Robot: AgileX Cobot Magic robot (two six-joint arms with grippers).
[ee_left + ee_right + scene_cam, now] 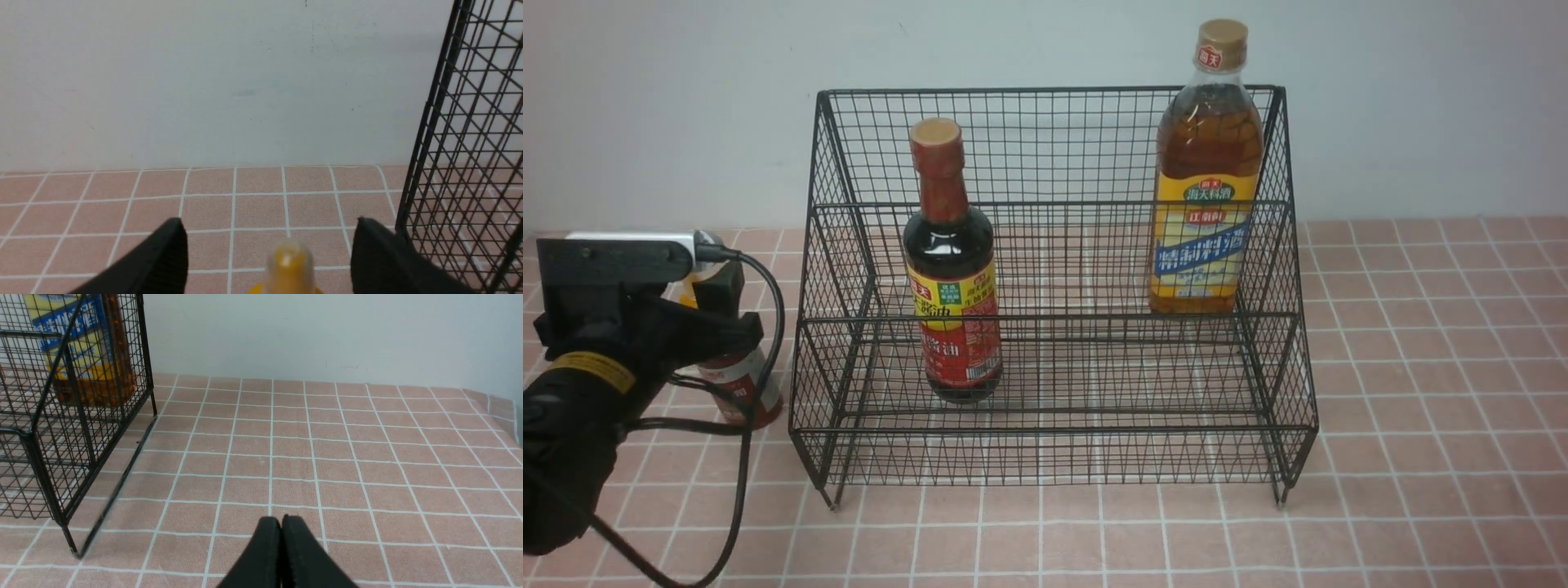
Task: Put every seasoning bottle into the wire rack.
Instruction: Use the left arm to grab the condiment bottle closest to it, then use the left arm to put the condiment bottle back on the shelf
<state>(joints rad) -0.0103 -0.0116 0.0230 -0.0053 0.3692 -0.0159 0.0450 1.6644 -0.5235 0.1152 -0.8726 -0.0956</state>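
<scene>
The black wire rack (1045, 90) stands mid-table. The dark soy-sauce bottle (952, 278) stands on its lower tier at the left. The tall amber bottle (1205, 188) stands on the upper tier at the right, and the right wrist view shows it (88, 355) through the mesh. The small red bottle (747, 392) stands on the tiles just left of the rack. My left gripper (719, 302) is open over it, and its fingers straddle the yellow nozzle cap (289, 261) with gaps on both sides. My right gripper (281, 518) is shut and empty, well above the tiles right of the rack.
The rack's side panel (461, 163) rises close beside the left gripper's right finger (380, 257). A pale wall runs behind the table. Pink tiled surface (367, 457) stretches right of the rack. The left arm's cable (743, 457) loops in front of the red bottle.
</scene>
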